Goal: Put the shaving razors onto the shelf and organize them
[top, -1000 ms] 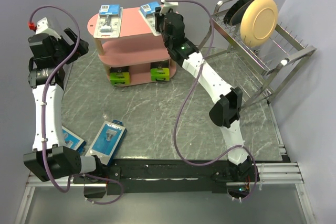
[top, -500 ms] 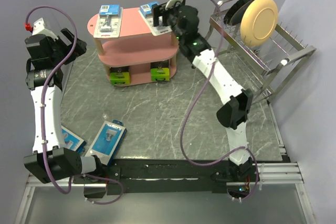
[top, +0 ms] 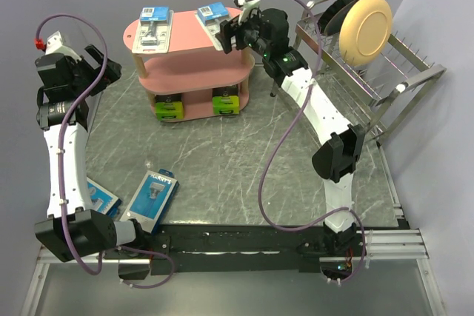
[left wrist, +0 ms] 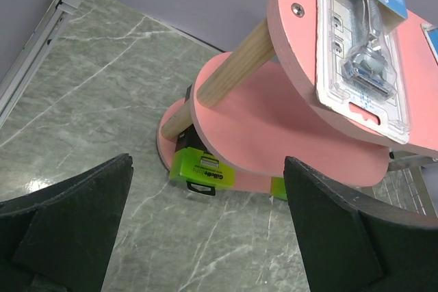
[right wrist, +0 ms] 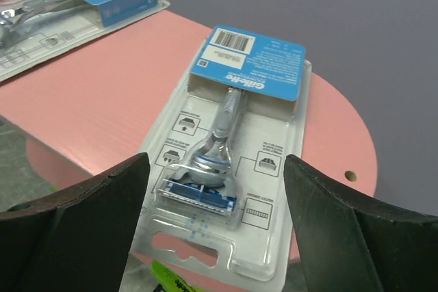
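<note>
The pink three-tier shelf (top: 189, 38) stands at the back. Two clear blister razor packs lie on its top board, one left (top: 154, 26) and one right (top: 213, 20). Two black boxes with lime-green ends (top: 169, 106) (top: 225, 101) sit on the bottom tier. Two blue-carded packs (top: 100, 197) lie on the table near the left arm's base (top: 152, 194). My right gripper (top: 231, 31) is open just beside the right blister pack (right wrist: 233, 155), which lies free on the shelf top (right wrist: 116, 80). My left gripper (top: 100, 64) is open and empty, left of the shelf (left wrist: 274, 100).
A silver wire dish rack (top: 370, 72) with a cream plate (top: 365, 29) and a dark plate stands at the back right, close behind my right arm. Grey marble table (top: 244, 160) lies between the shelf and the arm bases.
My right gripper has let go of the right blister pack on the top board and is still close beside it. The left arm has shifted slightly.
</note>
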